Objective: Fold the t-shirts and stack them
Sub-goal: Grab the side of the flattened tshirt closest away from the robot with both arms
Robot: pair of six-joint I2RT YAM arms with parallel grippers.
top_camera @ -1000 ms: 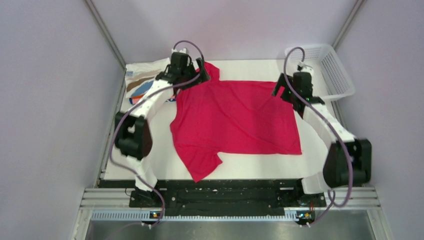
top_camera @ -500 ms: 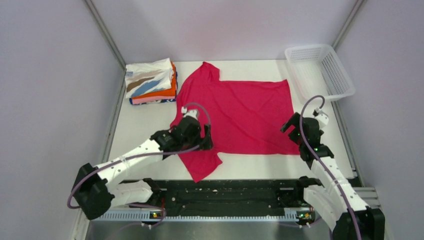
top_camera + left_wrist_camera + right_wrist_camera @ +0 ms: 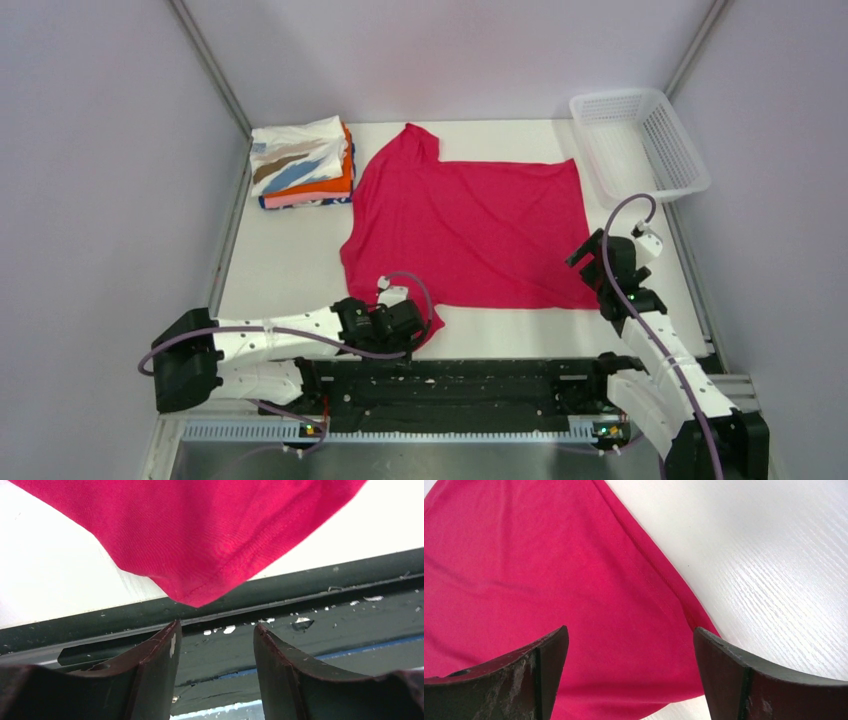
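Red t-shirt [image 3: 470, 225] lies spread flat mid-table [image 3: 290, 270], collar toward the left. Stack of folded shirts [image 3: 300, 165] sits at the far left corner, and the basket [image 3: 665, 150] at the far right.

Left gripper [image 3: 215, 630]: low at the table's near edge. Its fingers stand partly apart with nothing between them, and the near sleeve [image 3: 200, 565] tip is just ahead of the gap.

Right gripper [image 3: 631, 635]: fingers spread wide above the shirt's near right hem corner, gripping nothing.
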